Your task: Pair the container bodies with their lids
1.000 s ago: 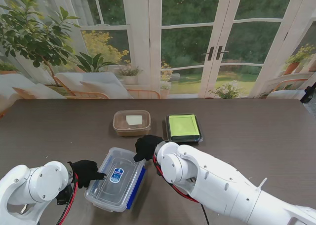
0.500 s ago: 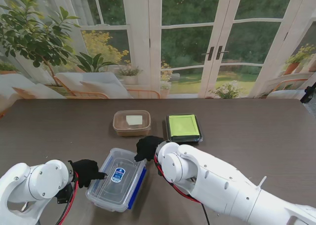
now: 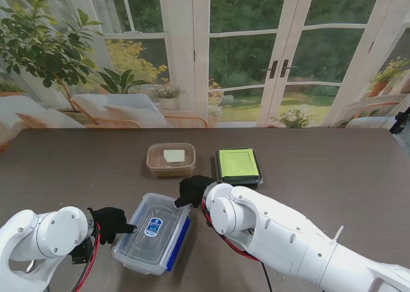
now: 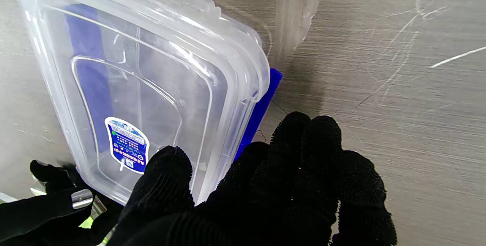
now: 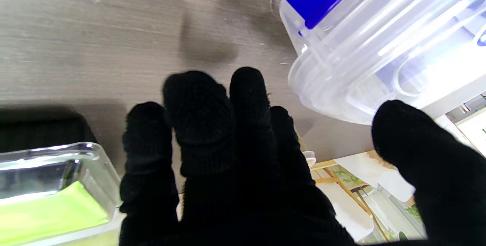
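Note:
A clear plastic container (image 3: pixel 152 231) with its clear lid on and blue side clips (image 3: pixel 179 237) lies near me, left of centre. My left hand (image 3: pixel 112 223) is at its left edge. Its thumb (image 4: pixel 167 177) rests on the lid (image 4: pixel 152 86) and its fingers (image 4: pixel 303 162) lie beside a blue clip (image 4: pixel 262 113), gripping nothing. My right hand (image 3: pixel 192 191) hovers open at the container's far right corner (image 5: pixel 341 86), fingers spread. Farther off stand a brown container (image 3: pixel 171 159) with a clear lid and a black container (image 3: pixel 237 165) with a green lid.
The dark wooden table (image 3: pixel 333 170) stretches to the right and the far left. My right forearm (image 3: pixel 275 234) crosses the table near me. The green-lidded container (image 5: pixel 45 208) lies close beside my right hand.
The right hand has crept slightly farther and to the right at the container's corner. The clear container and the left hand have barely shifted.

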